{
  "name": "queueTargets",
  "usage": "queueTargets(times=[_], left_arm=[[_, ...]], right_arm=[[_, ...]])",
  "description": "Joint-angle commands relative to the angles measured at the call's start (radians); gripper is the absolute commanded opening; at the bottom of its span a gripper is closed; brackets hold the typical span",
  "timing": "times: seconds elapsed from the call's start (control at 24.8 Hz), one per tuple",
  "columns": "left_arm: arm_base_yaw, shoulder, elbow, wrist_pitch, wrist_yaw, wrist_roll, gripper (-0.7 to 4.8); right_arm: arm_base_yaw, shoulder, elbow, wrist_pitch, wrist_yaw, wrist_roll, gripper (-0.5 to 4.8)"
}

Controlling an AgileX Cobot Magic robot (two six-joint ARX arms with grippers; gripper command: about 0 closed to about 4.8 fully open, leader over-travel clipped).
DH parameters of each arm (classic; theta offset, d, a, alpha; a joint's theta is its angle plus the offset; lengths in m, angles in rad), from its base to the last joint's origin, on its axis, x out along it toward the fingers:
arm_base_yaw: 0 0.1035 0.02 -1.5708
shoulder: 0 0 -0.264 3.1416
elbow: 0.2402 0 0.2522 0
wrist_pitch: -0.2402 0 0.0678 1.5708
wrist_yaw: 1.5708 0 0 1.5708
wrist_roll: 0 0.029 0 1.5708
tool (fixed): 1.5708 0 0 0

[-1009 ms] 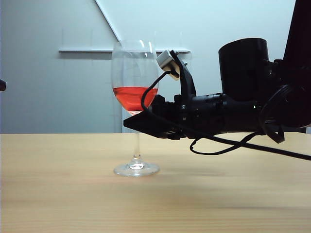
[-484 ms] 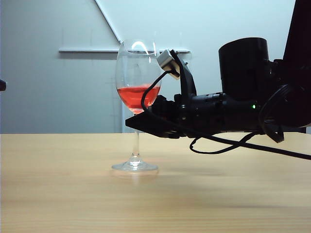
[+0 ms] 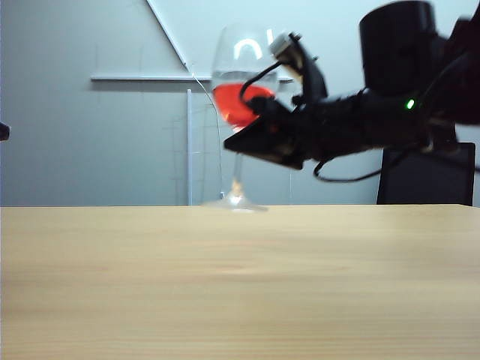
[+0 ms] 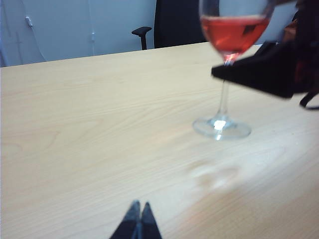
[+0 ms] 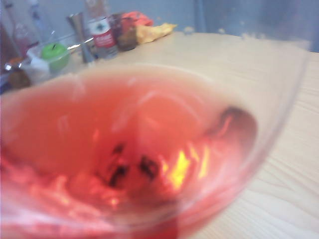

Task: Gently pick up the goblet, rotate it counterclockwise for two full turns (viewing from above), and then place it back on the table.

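goblet (image 3: 241, 97) up off the table (image 3: 225, 285), tilted. right gripper (image 3: 251, 141) reaches in from the right of the exterior view, clamped at the stem top just under the bowl. left gripper (image 4: 138, 222) well above table, well apart from goblet, tips together.

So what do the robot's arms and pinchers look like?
The right arm is black and chunky, with a wedge-shaped right gripper, looping black cables, a small grey camera on a bracket and a tiny green light. Of the left gripper only two dark, pointed fingertips show, pressed together.
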Motion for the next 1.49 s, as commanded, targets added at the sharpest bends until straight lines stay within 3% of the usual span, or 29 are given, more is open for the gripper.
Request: queueTargets(times=[0.04, 0.24, 0.44, 0.69, 1.17, 1.49], left_arm=[[0.001, 0.002, 0.004, 0.000, 0.000, 0.000, -0.05], [0.001, 0.002, 0.004, 0.000, 0.000, 0.000, -0.05], [0.001, 0.002, 0.004, 0.000, 0.000, 0.000, -0.05], [0.001, 0.002, 0.004, -0.001, 0.000, 0.000, -0.05], [0.001, 0.002, 0.004, 0.000, 0.000, 0.000, -0.05], [0.001, 0.002, 0.004, 0.000, 0.000, 0.000, -0.05]], right_arm=[[-0.026, -0.066, 0.009, -0.099, -0.001, 0.082, -0.06], [-0.036, -0.154, 0.010, -0.283, 0.016, 0.217, -0.06], [-0.036, -0.209, 0.011, -0.438, 0.200, 0.220, -0.06], [-0.035, -0.210, 0.011, -0.454, 0.369, 0.220, -0.06], [-0.021, -0.210, 0.014, -0.423, 0.526, 0.169, -0.06], [-0.020, -0.209, 0.077, -0.525, 0.520, 0.153, -0.06]])
